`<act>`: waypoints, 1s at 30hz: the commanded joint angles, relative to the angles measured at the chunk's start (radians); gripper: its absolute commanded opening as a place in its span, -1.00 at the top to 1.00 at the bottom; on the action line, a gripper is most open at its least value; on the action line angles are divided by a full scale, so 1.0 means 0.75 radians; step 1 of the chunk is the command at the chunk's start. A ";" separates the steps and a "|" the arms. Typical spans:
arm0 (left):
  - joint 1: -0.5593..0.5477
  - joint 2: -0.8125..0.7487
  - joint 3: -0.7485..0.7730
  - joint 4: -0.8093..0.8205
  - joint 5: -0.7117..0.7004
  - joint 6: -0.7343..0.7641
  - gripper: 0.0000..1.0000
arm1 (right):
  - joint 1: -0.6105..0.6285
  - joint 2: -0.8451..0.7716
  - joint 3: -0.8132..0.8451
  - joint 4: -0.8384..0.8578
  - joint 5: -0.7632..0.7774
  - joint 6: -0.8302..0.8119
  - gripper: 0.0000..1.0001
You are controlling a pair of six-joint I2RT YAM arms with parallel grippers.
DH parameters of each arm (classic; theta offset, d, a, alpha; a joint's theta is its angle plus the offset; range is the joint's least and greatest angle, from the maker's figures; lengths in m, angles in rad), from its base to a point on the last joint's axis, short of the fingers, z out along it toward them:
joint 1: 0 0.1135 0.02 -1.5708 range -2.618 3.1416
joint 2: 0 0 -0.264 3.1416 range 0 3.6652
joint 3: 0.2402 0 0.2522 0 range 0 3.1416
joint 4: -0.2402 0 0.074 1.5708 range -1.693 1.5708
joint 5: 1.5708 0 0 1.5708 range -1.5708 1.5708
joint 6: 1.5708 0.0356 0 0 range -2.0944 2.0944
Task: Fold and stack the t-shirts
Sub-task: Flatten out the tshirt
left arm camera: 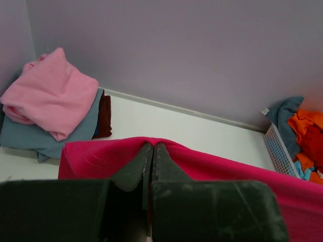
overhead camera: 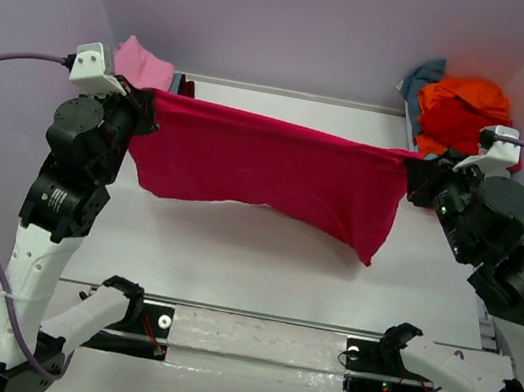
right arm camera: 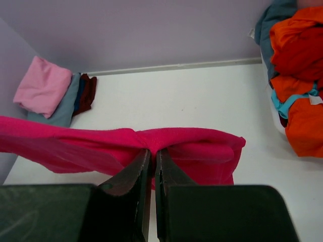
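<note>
- The pink-topped folded stack [overhead camera: 145, 64] sat far left.
- The left tool [overhead camera: 148, 103] pinched one end of the magenta t-shirt [overhead camera: 267, 165] and the right tool [overhead camera: 414, 172] the other, hanging it taut above the bench [overhead camera: 261, 257], likely for flattening.
- Orange tees [overhead camera: 459, 114] lay heaped far right.

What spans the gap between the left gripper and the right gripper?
The magenta-red t-shirt: the left gripper and right gripper each pinch an end, so it hangs stretched between them over the table. The top view shows it.
</note>
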 commanded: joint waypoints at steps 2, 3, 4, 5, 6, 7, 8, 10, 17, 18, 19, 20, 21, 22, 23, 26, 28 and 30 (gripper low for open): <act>0.006 -0.068 0.079 0.085 -0.059 0.071 0.89 | -0.003 -0.090 0.112 0.073 0.046 -0.082 0.86; 0.006 -0.074 0.079 0.085 -0.059 0.075 0.89 | -0.003 -0.099 0.110 0.075 0.042 -0.084 0.86; 0.006 -0.082 0.079 0.087 -0.055 0.081 0.89 | -0.003 -0.107 0.110 0.077 0.040 -0.086 0.86; 0.006 -0.093 0.077 0.089 -0.053 0.083 0.89 | -0.003 -0.117 0.108 0.079 0.036 -0.088 0.86; 0.006 -0.117 0.065 0.095 -0.049 0.085 0.89 | -0.003 -0.137 0.105 0.083 0.032 -0.092 0.86; 0.006 -0.129 0.058 0.111 -0.041 0.089 0.89 | -0.003 -0.150 0.103 0.093 0.028 -0.094 0.86; 0.006 -0.144 0.052 0.121 -0.037 0.097 0.89 | -0.003 -0.162 0.099 0.097 0.022 -0.100 0.86; 0.006 -0.177 0.038 0.134 -0.039 0.104 0.89 | -0.003 -0.187 0.107 0.093 0.016 -0.110 0.86; 0.006 -0.277 -0.015 0.191 -0.037 0.128 0.89 | -0.003 -0.248 0.144 0.101 -0.054 -0.141 0.86; 0.006 -0.277 -0.015 0.191 -0.035 0.130 0.89 | -0.003 -0.254 0.144 0.101 -0.054 -0.145 0.86; 0.006 -0.301 -0.031 0.201 -0.029 0.138 0.89 | -0.003 -0.258 0.150 0.099 -0.052 -0.153 0.86; 0.006 -0.322 -0.046 0.205 -0.025 0.140 0.89 | -0.003 -0.268 0.150 0.101 -0.056 -0.160 0.86; 0.006 -0.330 -0.054 0.217 -0.018 0.144 0.89 | -0.003 -0.275 0.150 0.104 -0.060 -0.164 0.86; 0.006 -0.342 -0.060 0.224 -0.012 0.149 0.89 | -0.003 -0.279 0.148 0.106 -0.070 -0.170 0.86; 0.006 -0.354 -0.070 0.234 -0.006 0.155 0.89 | -0.003 -0.297 0.142 0.114 -0.083 -0.172 0.86; 0.006 -0.395 -0.101 0.265 0.000 0.167 0.89 | -0.003 -0.318 0.122 0.132 -0.101 -0.174 0.86; 0.006 -0.395 -0.101 0.271 -0.004 0.171 0.89 | -0.003 -0.328 0.118 0.138 -0.101 -0.182 0.86; 0.006 -0.385 -0.111 0.299 0.000 0.173 0.89 | -0.003 -0.318 0.118 0.163 -0.091 -0.198 0.86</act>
